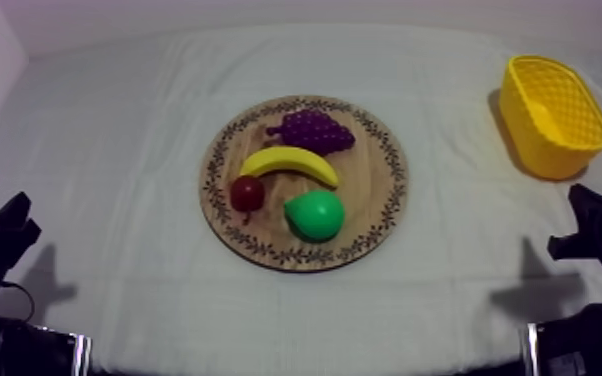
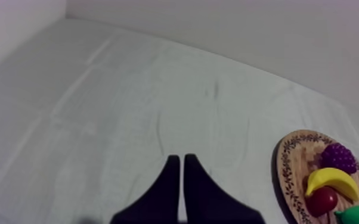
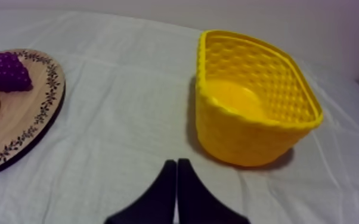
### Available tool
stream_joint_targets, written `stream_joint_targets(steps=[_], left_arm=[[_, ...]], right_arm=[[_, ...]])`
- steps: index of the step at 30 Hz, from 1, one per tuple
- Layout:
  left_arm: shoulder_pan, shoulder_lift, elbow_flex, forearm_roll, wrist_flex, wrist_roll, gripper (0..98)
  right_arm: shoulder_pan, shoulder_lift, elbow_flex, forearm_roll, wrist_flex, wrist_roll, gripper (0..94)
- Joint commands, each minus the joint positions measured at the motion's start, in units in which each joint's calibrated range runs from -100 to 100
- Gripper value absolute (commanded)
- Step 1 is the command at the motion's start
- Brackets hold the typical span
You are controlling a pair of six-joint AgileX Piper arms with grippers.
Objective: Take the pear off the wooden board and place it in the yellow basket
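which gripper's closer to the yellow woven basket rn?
Right: the right gripper sits shut just before the yellow woven basket; the left gripper is far off, beyond the round wooden board.

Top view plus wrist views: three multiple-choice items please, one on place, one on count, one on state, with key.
1. The yellow basket stands at: A) my right side B) my left side C) the table's middle.
2. Fruits on the wooden board: A) two B) three C) four.
3. The left gripper and right gripper are: A) open B) shut on nothing C) holding fruit.
Key: 1 A, it sits at the top view's right, my right. 2 C, grapes, banana, small red fruit and pear. 3 B, each shows as a narrow wedge.
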Motion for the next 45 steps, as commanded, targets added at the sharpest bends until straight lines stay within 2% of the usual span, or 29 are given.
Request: stream_joint_targets(steps=[1,17,23,29,35,38,42,45], left_arm=[[0.0,0.0,-0.1,-0.01,0.0,0.0,0.1],[0.0,0.0,-0.1,-0.01,0.0,0.0,0.1],[0.0,0.0,-0.1,-0.01,0.0,0.0,0.1],[0.0,0.0,-0.1,-0.01,0.0,0.0,0.1],[0.0,0.0,-0.1,-0.01,0.0,0.0,0.1],[0.0,0.0,-0.1,-0.01,0.0,0.0,0.1],[0.0,0.0,-0.1,-0.01,0.0,0.0,0.1],[0.0,0.0,-0.1,-0.01,0.0,0.0,0.1]], right_arm=[[0.0,0.0,0.0,0.0,0.0,0.0,0.5],[0.0,0.0,0.0,0.0,0.0,0.0,0.5],[0.2,0.0,-0.2,0.1,3.0,-4.0,0.4],[0.2,0.0,0.0,0.1,2.4,-3.2,0.4],[-0.2,0.0,0.0,0.1,2.6,-4.4,0.8],[-1.4,0.5,-0.2,1.3,0.9,-5.2,0.6],[-3.4,6.4,-6.3,3.5,-0.1,-8.2,0.4],[-4.3,13.8,-15.8,2.3,1.4,-8.4,0.5]])
